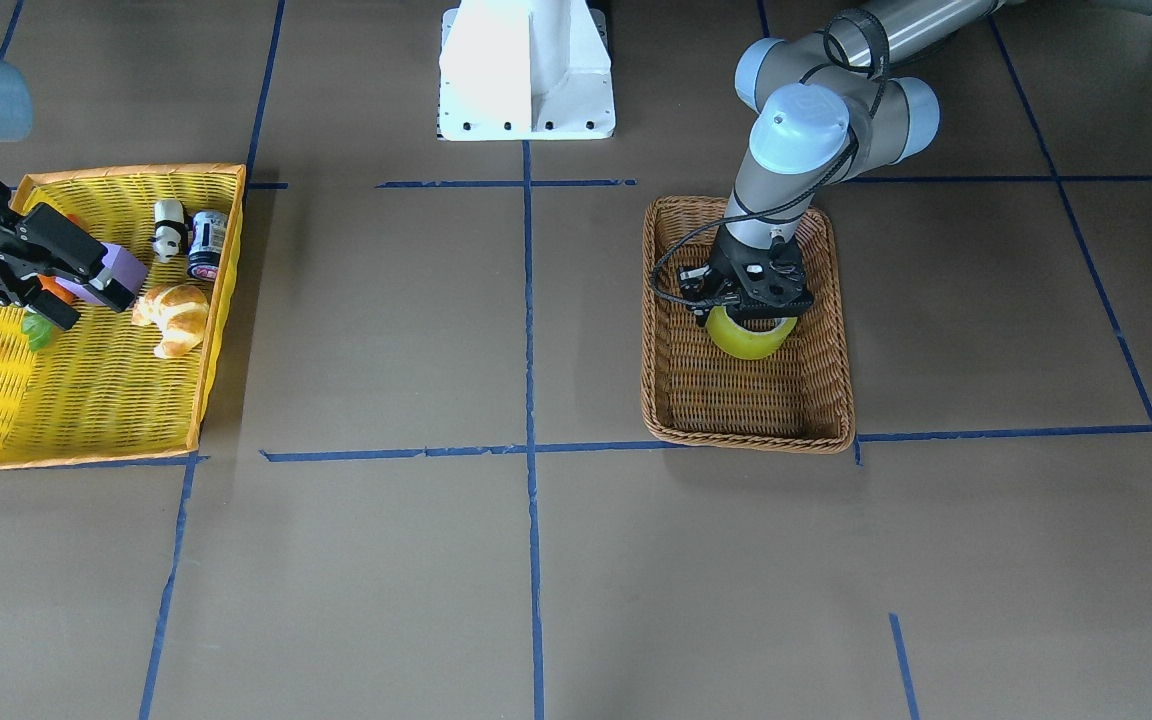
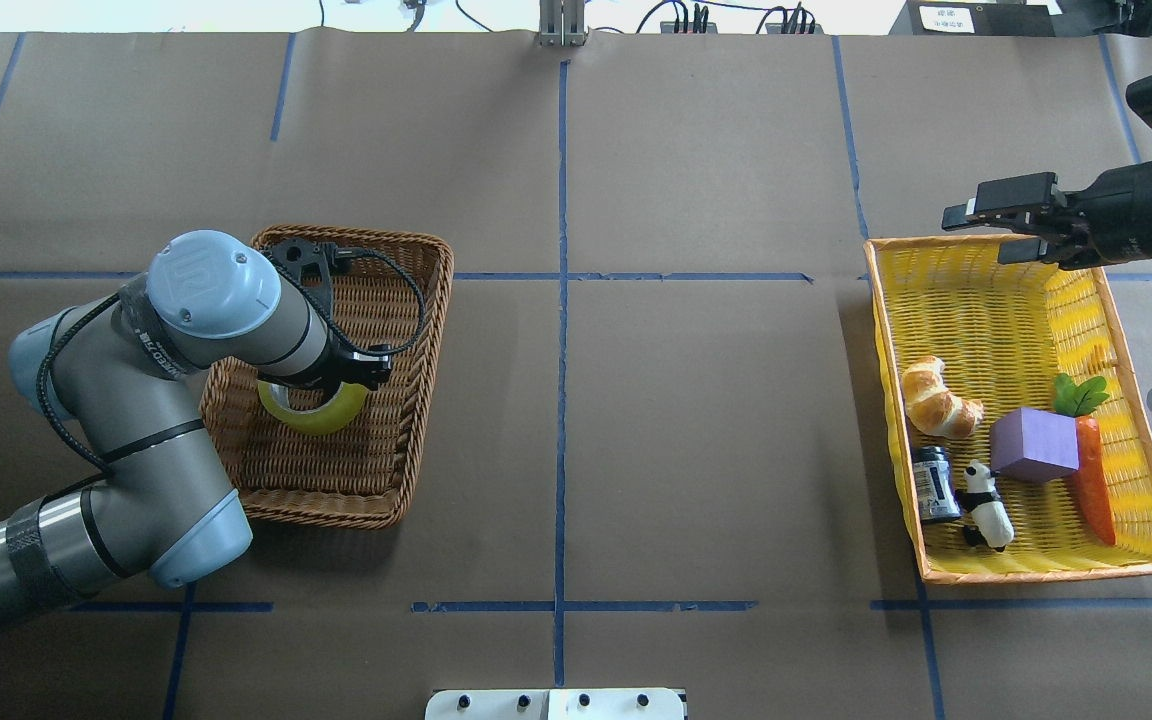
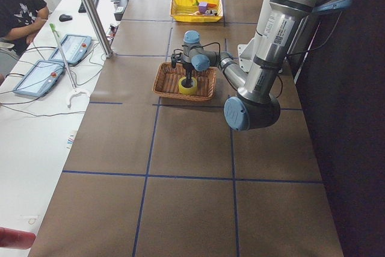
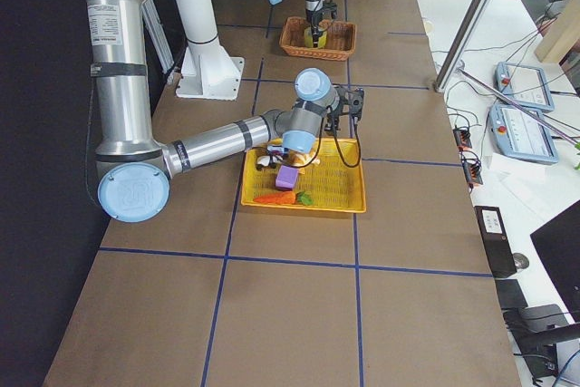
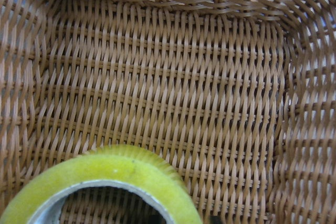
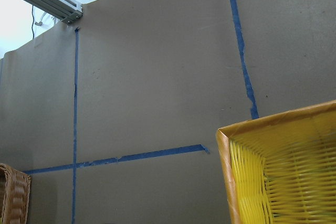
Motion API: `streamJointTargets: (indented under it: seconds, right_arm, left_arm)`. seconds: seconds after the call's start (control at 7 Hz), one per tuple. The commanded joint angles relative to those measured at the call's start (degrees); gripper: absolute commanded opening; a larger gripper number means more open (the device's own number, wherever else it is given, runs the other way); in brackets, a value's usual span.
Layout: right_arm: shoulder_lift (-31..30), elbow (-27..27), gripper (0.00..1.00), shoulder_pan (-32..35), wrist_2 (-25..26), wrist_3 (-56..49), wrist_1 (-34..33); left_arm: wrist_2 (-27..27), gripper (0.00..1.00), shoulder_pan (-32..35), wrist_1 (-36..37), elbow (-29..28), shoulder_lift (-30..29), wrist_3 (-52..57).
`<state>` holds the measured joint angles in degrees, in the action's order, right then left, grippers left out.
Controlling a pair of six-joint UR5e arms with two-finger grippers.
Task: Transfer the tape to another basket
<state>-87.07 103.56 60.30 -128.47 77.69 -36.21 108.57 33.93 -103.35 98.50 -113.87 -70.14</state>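
The yellow-green tape (image 2: 319, 415) is inside the brown wicker basket (image 2: 433, 330), near its middle. It also shows in the front view (image 1: 751, 338) and fills the bottom of the left wrist view (image 5: 105, 174), with its grey core showing. My left gripper (image 1: 751, 318) points straight down into the basket (image 1: 746, 440) and is opening to let go of the tape's wall. My right gripper (image 2: 976, 237) is open and empty. It hovers over the far corner of the yellow tray (image 2: 1026, 572).
The yellow tray (image 1: 66, 460) holds a croissant (image 2: 936, 400), a purple block (image 2: 1034, 445), a carrot (image 2: 1091, 480), a small can (image 2: 933, 483) and a panda figure (image 2: 986, 492). The white robot base (image 1: 526, 70) stands between the arms. Brown paper with blue tape lines covers the table.
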Motion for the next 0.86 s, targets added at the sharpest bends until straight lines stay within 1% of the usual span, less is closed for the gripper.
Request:
streamJointTargets:
  seconds: [0.0,0.14,0.29,0.43,0.57,0.71]
  right_arm:
    - [0.2,0.1,1.0,0.0,0.0,0.0,0.0]
    - [-0.1,0.1,1.0,0.3,-0.5,-0.1,-1.8]
    - [-0.3,0.2,1.0,1.9,-0.6,-2.6,-5.4]
    - [-0.2,0.4,1.0,3.8,-0.4,-9.7,-12.0]
    - [-0.2,0.7,1.0,7.9,-1.1,-22.5,-19.3]
    - [-0.6,1.3,1.0,11.6,-1.8,-32.2,-26.9]
  left_arm:
    - [0.0,1.0,0.9,0.4,2.0,-0.2,0.2]
    - [0.1,1.0,3.7,3.5,6.1,0.3,0.4]
    - [2.9,1.0,8.0,9.3,11.3,0.6,6.3]
    - [6.1,1.0,13.6,16.7,16.5,1.0,17.8]
    - [11.1,1.0,20.8,21.9,17.6,1.9,27.6]
    - [16.3,1.0,27.3,21.9,17.5,8.0,38.6]
